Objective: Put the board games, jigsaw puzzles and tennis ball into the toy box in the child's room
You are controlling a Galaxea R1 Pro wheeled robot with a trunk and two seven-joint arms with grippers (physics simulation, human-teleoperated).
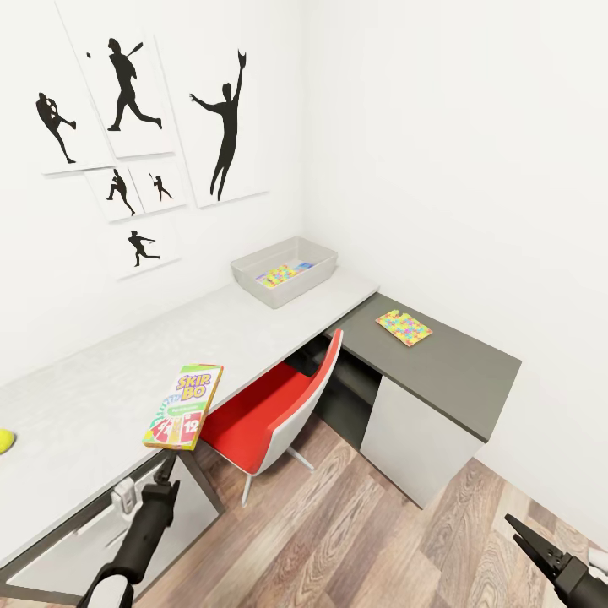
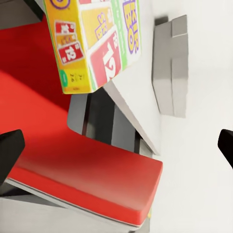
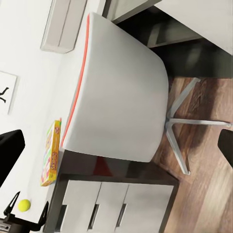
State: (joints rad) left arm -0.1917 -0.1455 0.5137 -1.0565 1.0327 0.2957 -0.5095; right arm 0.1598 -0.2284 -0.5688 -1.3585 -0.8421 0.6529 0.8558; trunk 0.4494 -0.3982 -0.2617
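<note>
Both claws hang low at the near edge of the head view. On the left, one claw (image 1: 160, 490) sits just below the table (image 1: 101, 397) edge, under the Skip-Bo box (image 1: 184, 406); in its own wrist view its two dark fingertips (image 2: 9, 150) stand wide apart with nothing between them. On the right, the other claw (image 1: 528, 540) hovers over the wood floor (image 1: 338, 523), and its fingers also stand apart, gripping nothing.

One Skip-Bo box lies on the pale table top, its near end jutting past the front edge, above the red chair (image 1: 262, 414).

One tennis ball (image 1: 5, 440) rests on the same top, far left (cut off by the picture's edge); in the right wrist view it shows as a small yellow ball (image 3: 24, 205) near the box.

One toy box (image 1: 285, 270) stands on the pale top at the wall corner. Inside it lie one mosaic puzzle (image 1: 279, 275) and a bit of something blue (image 1: 305, 265) beside it, too small to identify.

One more puzzle (image 1: 403, 328) lies flat on the lower dark grey top, well apart from the toy box.

One chair is tucked under the table, red seat, white shell.

Six black silhouette posters (image 1: 127, 101) hang on the white wall.
</note>
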